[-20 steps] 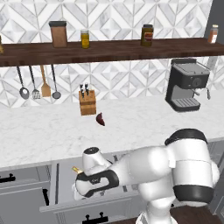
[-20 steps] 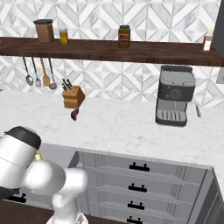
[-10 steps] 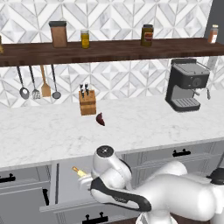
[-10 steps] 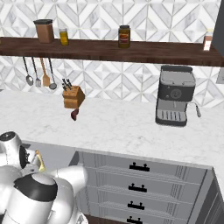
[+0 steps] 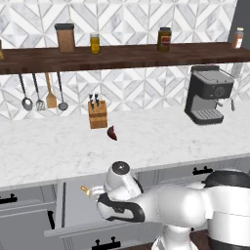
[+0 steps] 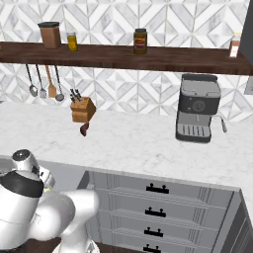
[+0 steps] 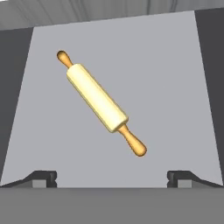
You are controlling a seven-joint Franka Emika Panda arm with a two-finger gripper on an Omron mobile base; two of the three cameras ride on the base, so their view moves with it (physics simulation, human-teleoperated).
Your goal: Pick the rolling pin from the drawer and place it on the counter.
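Lying diag. on drawer (image 7: 175, 87) floor: rolling pin (image 7: 98, 99)

The pale-yellow rolling pin (image 7: 98, 99) lies diagonally on the open drawer's (image 7: 175, 78) grey floor.

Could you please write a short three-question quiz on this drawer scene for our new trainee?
1. True or false: the rolling pin lies on the counter.
2. The gripper is: A) open above the pin, B) shut on the pin, C) touching the knife block.
3. Fill in: the pin lies ____ across the drawer floor in the hand view.

Key: 1 false, it lies in the drawer; 2 A; 3 diagonally.
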